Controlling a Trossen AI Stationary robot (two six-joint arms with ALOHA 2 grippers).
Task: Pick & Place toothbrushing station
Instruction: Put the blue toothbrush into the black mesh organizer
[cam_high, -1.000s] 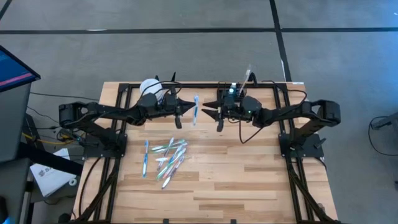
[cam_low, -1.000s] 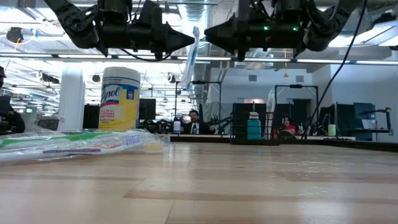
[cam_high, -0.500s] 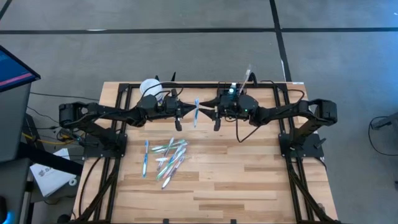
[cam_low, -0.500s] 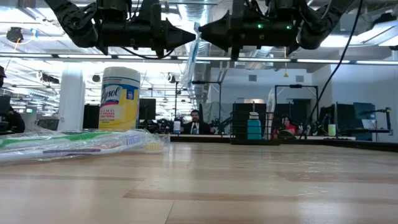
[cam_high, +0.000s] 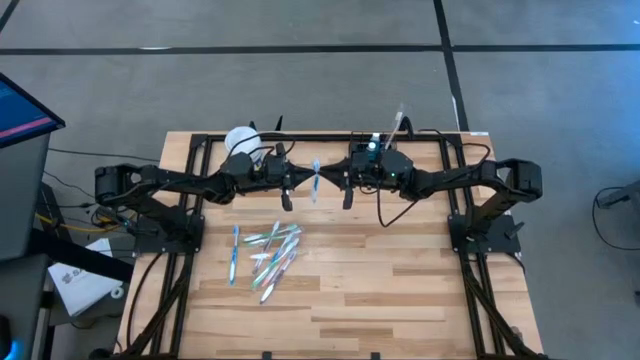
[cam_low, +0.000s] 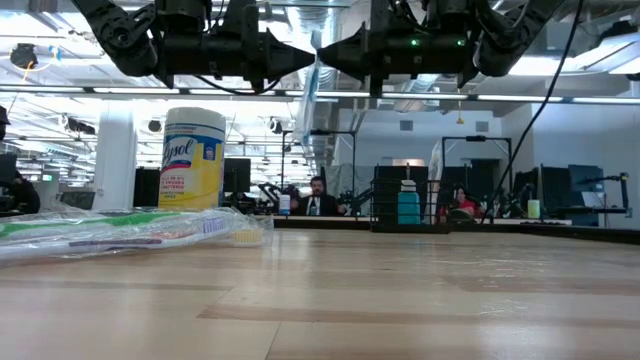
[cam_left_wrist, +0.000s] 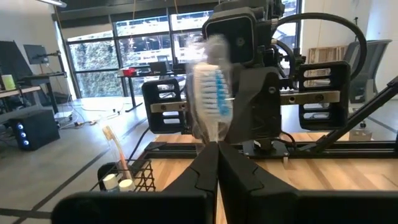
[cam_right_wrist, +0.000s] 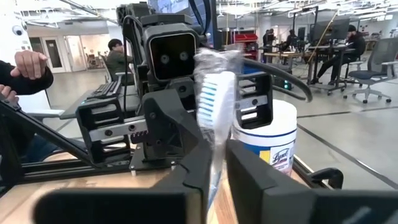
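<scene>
A wrapped toothbrush with blue-and-white bristles (cam_high: 316, 178) stands upright high above the table's far middle, between my two grippers; it also shows in the low view (cam_low: 308, 95). My left gripper (cam_high: 303, 180) is shut on it from the left. My right gripper (cam_high: 332, 180) meets it from the right. The black wire-mesh caddy (cam_left_wrist: 127, 177) stands at the table's far edge, right of centre (cam_low: 390, 205), with a toothbrush (cam_high: 399, 120) sticking up out of it. The right arm largely hides it in the high view. My left gripper (cam_left_wrist: 217, 152) pinches the toothbrush's wrapped handle (cam_left_wrist: 214, 138) between its two fingers, coming level from the table's left. The brush stands upright above the fingers, head up, clear of the table. My right gripper (cam_right_wrist: 219, 152) has the wrapped handle (cam_right_wrist: 216, 163) in the narrow gap between its fingers. It comes level from the table's right, across the upright brush.
Several wrapped toothbrushes lie in a loose pile (cam_high: 268, 250) on the table left of centre. A white round tub with a yellow label (cam_high: 240, 138) stands at the far left. People sit in the room beyond, and a person's hands (cam_right_wrist: 25, 68) show past the table.
My right gripper has moved toward the table's left, up to the toothbrush held by my left gripper, until its fingertips reach the brush. The brush has stayed upright and nearly in place.
</scene>
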